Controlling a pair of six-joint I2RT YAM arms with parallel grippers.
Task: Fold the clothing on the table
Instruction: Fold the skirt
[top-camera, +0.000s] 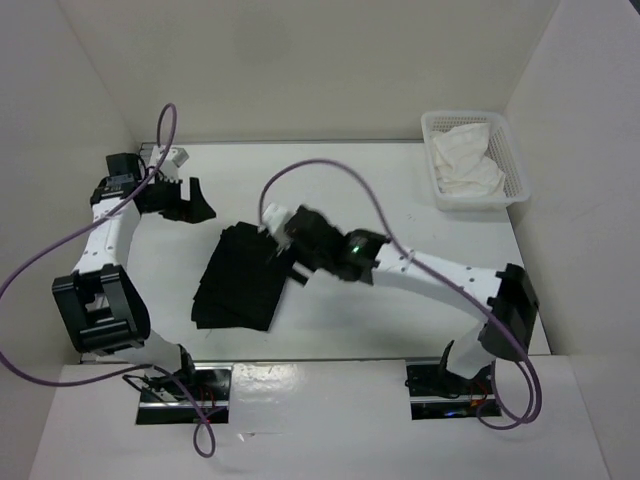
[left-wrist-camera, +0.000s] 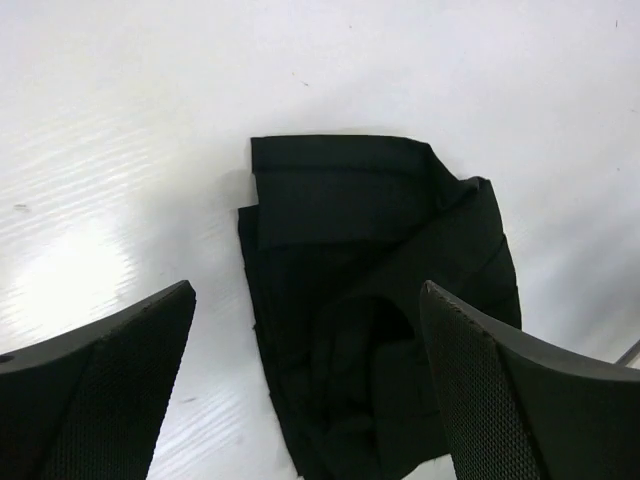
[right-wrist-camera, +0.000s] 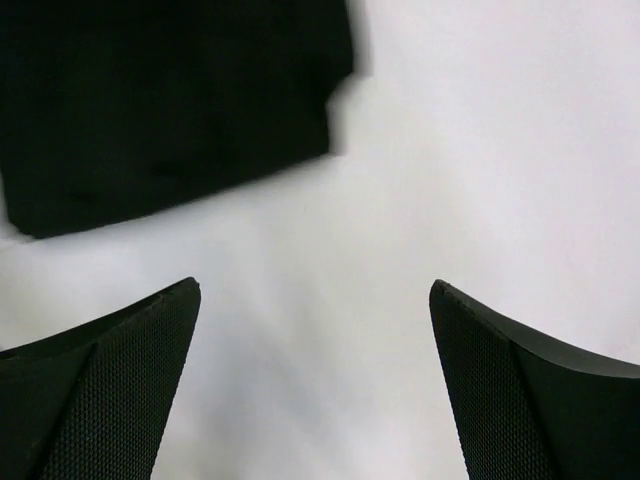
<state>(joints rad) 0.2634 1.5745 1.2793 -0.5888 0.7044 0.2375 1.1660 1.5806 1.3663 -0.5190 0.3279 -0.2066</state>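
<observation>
Jaws of both grippers stand wide apart, holding nothing. The black clothing lies as a compact, roughly rectangular bundle on the table left of centre, with the right gripper over its right edge, the left gripper just off its far-left corner, and a basket of white cloth well apart. The fold looks about finished; what remains is probably squaring the uneven layers or lifting both arms clear.

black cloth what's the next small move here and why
Probably lift both arms back and clear. The black cloth already lies in a compact folded stack on the table, and the left claw and right claw are both open and empty, so nothing is left to release.
</observation>
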